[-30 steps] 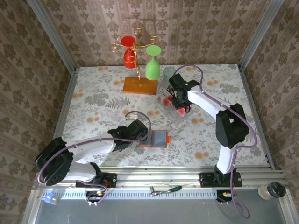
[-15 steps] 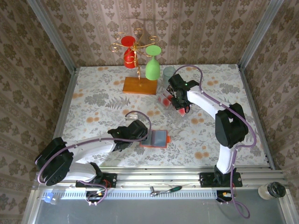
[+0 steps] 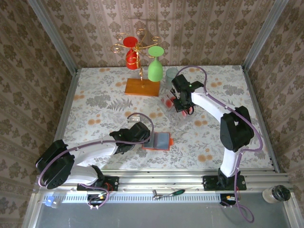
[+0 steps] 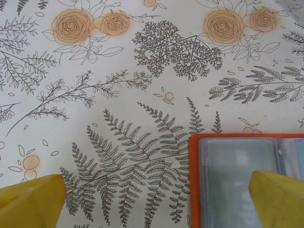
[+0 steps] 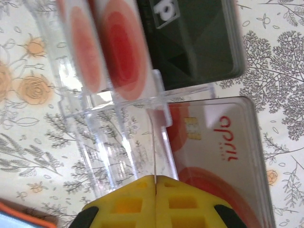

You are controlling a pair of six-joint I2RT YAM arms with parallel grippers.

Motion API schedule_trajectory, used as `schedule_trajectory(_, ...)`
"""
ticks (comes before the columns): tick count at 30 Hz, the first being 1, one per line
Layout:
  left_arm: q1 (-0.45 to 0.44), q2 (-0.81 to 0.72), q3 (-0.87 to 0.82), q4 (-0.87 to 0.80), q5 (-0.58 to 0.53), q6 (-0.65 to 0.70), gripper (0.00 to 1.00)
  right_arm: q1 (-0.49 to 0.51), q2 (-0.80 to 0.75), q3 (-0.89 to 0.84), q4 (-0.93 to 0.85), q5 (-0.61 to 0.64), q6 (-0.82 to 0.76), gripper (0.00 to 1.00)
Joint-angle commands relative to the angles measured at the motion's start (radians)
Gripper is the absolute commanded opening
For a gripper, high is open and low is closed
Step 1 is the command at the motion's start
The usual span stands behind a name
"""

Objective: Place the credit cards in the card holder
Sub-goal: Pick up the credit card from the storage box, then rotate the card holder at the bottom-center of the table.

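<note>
The right end effector (image 5: 155, 183), fingers pressed together at the clear rack (image 5: 109, 142), pinching a card, should draw straight up out of the slot. The left end effector (image 4: 154, 199) hangs fingers apart over the open card holder (image 4: 237, 175) on the counter (image 4: 95, 71). I count one holder and five credit cards (image 5: 126, 52): two upright, one dark, one flat, one edge-on between the right fingers.

— Where does the card holder (image 3: 159, 141) lie?
— On the desk (image 3: 95, 99), near the front edge, about the middle. The left fingers (image 4: 31, 199) straddle its left edge, one over it and one over the desk.
— And the credit cards (image 5: 121, 61)?
— Farther back and to the right, standing in a stand (image 5: 109, 142) under the right fingers (image 5: 123, 199). Behind them is a cup (image 3: 171, 73), and left of that, the glass rack (image 3: 142, 87)
</note>
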Motion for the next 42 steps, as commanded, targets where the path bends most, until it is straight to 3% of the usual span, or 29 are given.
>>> schedule_trajectory(1, 0.008, -0.002, -0.016, -0.013, 0.0, -0.005, 1.0, -0.001, -0.059, 0.042, -0.034, -0.052, -0.013, 0.0)
schedule_trajectory(11, 0.0, 0.038, -0.028, 0.038, 0.063, -0.01, 1.0, -0.001, -0.228, -0.025, 0.021, -0.226, 0.066, 0.0)
schedule_trajectory(21, -0.062, 0.124, -0.029, 0.117, 0.069, -0.089, 1.0, -0.051, -0.448, -0.381, 0.249, -0.438, 0.243, 0.0)
schedule_trajectory(31, -0.136, 0.208, 0.015, 0.137, 0.026, -0.16, 1.0, -0.115, -0.558, -0.601, 0.364, -0.526, 0.322, 0.0)
schedule_trajectory(42, -0.214, 0.237, 0.038, 0.124, -0.03, -0.225, 1.0, -0.14, -0.599, -0.659, 0.379, -0.548, 0.332, 0.0)
